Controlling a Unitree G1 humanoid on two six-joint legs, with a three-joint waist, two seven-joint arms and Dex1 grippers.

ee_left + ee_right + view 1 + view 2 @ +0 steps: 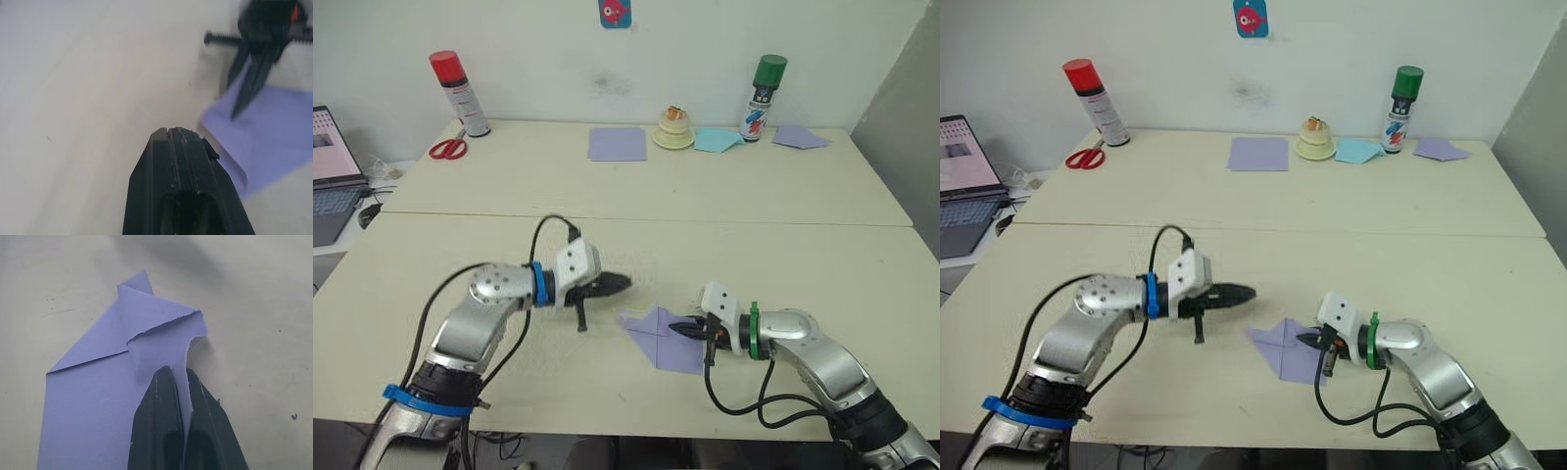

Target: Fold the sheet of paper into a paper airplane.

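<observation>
Cream table, white wall behind — partly folded sheet of paper (658, 338) lies flat near the front edge, between the two arms.

Right gripper (180, 382) has its fingers pinched on a raised flap of the sheet. Left gripper (615, 283) hovers just beside the paper's pointed end, fingers pressed together, holding nothing. Paper looks thin, light and floppy — likely tears or slides if dragged, so best taken at a flap edge or along a crease, with the other gripper pinning the flat part. Spare lavender sheet (617, 143) sits well apart at the back.
</observation>
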